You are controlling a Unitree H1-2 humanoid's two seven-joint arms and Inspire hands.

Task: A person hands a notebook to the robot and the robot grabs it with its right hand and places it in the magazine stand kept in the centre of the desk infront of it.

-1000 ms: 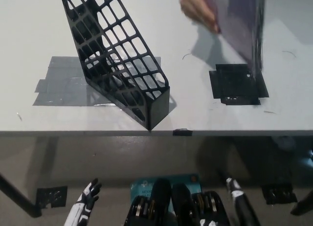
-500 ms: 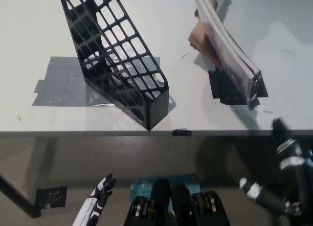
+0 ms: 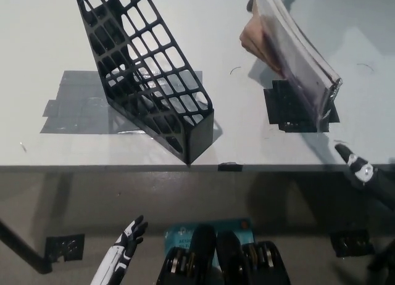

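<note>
The notebook [image 3: 296, 53] is up in the air at the upper right, tilted, its thick edge of pages facing us and its lower corner hanging over a black tape square [image 3: 300, 106] on the desk [image 3: 247, 26]. A person's hand [image 3: 258, 39] grips it from the far side, fingers wrapped on its left face. It's well apart from the magazine stand [image 3: 151, 81], which sits empty at the centre-left, a black lattice holder leaning back, its low front end right at the desk's near edge, standing on a grey tape patch [image 3: 80, 103].

Down at the right edge, the robot's black right hand [image 3: 364, 174] pokes into view below the notebook, just past the desk edge, not touching the notebook. Only part of it shows, so whether its fingers are spread or closed, I can't tell. At the lower left, the white left hand [image 3: 126, 239] rests low beneath the desk edge, fingers spread loose and holding nothing.
</note>
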